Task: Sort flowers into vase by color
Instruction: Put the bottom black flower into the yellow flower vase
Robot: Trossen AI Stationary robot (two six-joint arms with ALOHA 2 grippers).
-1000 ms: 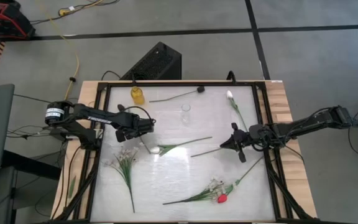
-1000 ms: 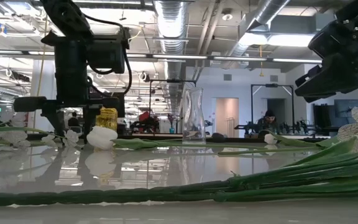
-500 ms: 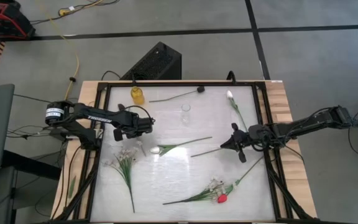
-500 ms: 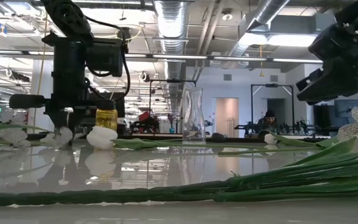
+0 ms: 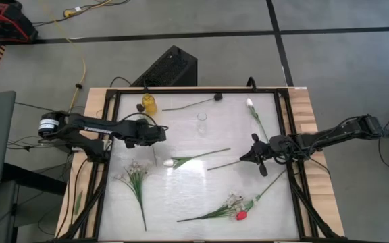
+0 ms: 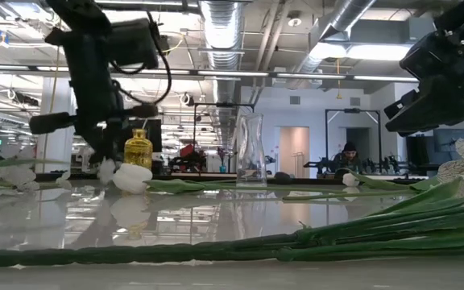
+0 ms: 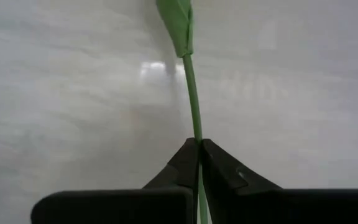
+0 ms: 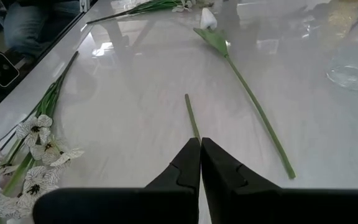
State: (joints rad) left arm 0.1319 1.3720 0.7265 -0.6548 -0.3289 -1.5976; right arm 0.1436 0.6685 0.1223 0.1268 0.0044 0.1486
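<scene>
Lifted since before, left pincer [image 7: 199, 144] clamps a thin green flower stem [image 7: 191, 93].

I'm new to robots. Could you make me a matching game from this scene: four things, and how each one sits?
1 yellow bottle
2 clear vase
3 red flower
4 left gripper

A shut on a green stem
B upright near the table middle
C lying beside a white-blossom sprig
D upright at the table's edge

Pairs: 1-D, 2-B, 3-C, 4-A. The right gripper waits at the right.
</scene>
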